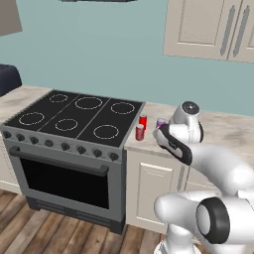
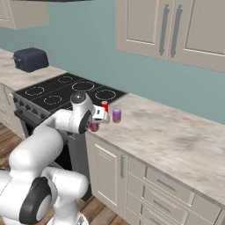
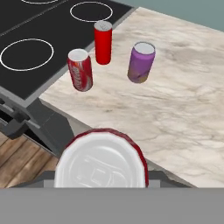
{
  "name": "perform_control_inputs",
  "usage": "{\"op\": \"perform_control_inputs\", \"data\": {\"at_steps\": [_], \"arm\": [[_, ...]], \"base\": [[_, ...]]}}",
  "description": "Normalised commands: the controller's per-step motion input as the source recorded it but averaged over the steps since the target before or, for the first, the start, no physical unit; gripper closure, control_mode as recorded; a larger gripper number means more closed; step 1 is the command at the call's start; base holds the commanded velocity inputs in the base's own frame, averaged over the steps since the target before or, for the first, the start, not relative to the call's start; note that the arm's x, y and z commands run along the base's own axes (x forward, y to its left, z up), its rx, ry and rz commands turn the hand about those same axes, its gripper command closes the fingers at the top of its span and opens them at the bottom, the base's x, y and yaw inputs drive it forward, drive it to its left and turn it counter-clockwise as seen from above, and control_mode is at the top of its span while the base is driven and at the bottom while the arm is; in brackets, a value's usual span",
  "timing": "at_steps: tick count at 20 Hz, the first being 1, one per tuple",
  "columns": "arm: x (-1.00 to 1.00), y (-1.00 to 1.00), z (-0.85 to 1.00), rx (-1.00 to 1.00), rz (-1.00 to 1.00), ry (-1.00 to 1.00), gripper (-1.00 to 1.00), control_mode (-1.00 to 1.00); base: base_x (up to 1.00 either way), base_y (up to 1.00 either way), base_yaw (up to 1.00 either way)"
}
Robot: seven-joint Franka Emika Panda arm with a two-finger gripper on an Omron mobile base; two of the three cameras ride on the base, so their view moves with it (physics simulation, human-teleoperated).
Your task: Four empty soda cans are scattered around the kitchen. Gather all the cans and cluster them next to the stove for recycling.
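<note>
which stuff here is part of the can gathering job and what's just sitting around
Job things:
- held red can, in the gripper
- two red cans on the counter by the stove
- purple can
- stove

Just there:
- toaster
- wall cabinets
- counter

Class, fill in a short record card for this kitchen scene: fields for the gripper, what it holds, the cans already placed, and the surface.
gripper: shut on held red can
held red can: top faces the hand camera, above the counter edge
cans on counter: two red cans, one purple can, upright, apart
surface: counter beside the stove
</note>
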Motion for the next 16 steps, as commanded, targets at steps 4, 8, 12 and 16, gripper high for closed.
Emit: {"op": "perform_control_inputs", "data": {"at_steps": [4, 8, 12, 16], "arm": [[0.30, -0.06, -0.11, 0.00, 0.00, 0.01, 1.00, -1.00], [0.28, -0.04, -0.10, 0.00, 0.00, 0.03, 1.00, -1.00], [0.25, 0.00, -0.14, 0.00, 0.00, 0.01, 1.00, -1.00], [0.27, 0.00, -0.13, 0.00, 0.00, 0.00, 1.00, -1.00]], "base": [[0.00, 0.00, 0.00], [0.00, 0.00, 0.00], [0.00, 0.00, 0.00], [0.00, 0.00, 0.00]]}}
